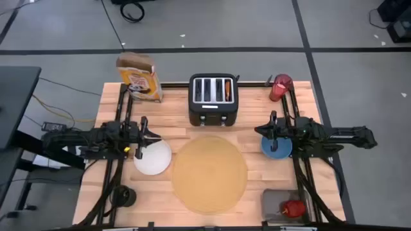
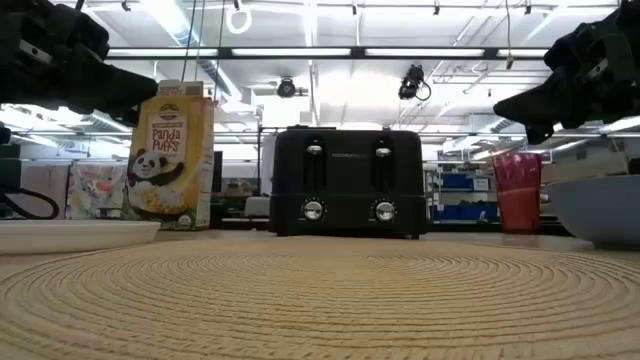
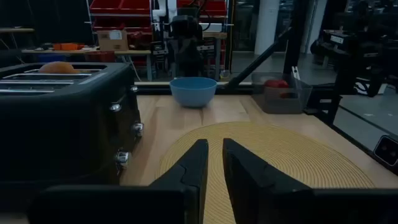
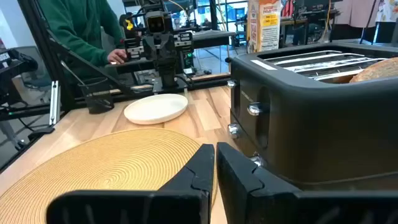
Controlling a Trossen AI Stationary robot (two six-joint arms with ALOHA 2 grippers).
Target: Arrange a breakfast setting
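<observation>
While both arms hover empty, tan placemat nearest at table front, white plate beside it under left gripper, jaws narrow, blue bowl under right gripper, jaws shut, toaster behind, red cup far right.

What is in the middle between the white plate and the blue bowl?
The big round tan placemat lies between the white plate and the blue bowl, with nothing on it. The high view shows this best.

black toaster, cereal box, grey bin
</observation>
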